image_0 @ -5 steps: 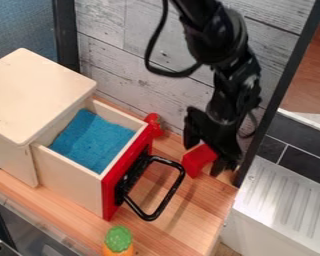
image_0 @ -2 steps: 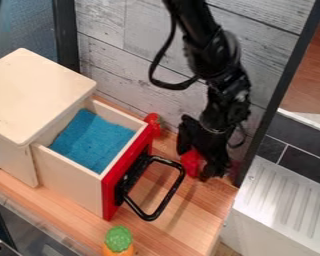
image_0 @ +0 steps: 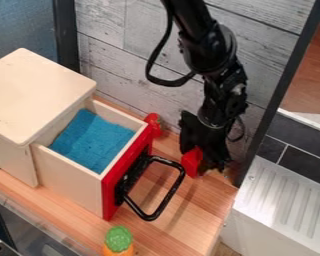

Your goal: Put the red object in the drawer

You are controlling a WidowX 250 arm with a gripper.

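Note:
The black gripper (image_0: 207, 151) hangs low over the right part of the wooden counter, close to the grey plank wall. A red object (image_0: 191, 162) stands at its lower left side, partly covered by the gripper; whether it is held cannot be told. To the left, the drawer (image_0: 70, 176) is pulled out of its pale wooden cabinet (image_0: 39, 95). It has a red front, a black loop handle and a blue lining inside. The handle lies between the drawer front and the red object.
Behind the drawer's front corner, by the wall, is a small red toy (image_0: 153, 125) with some green. An orange toy with a green top (image_0: 119, 239) stands near the counter's front edge. A white ribbed surface (image_0: 283, 200) lies to the right, beyond a dark post.
The gripper has moved a little to the left and its pose has shifted around the red object, which now shows a narrower side. The drawer has stayed in place.

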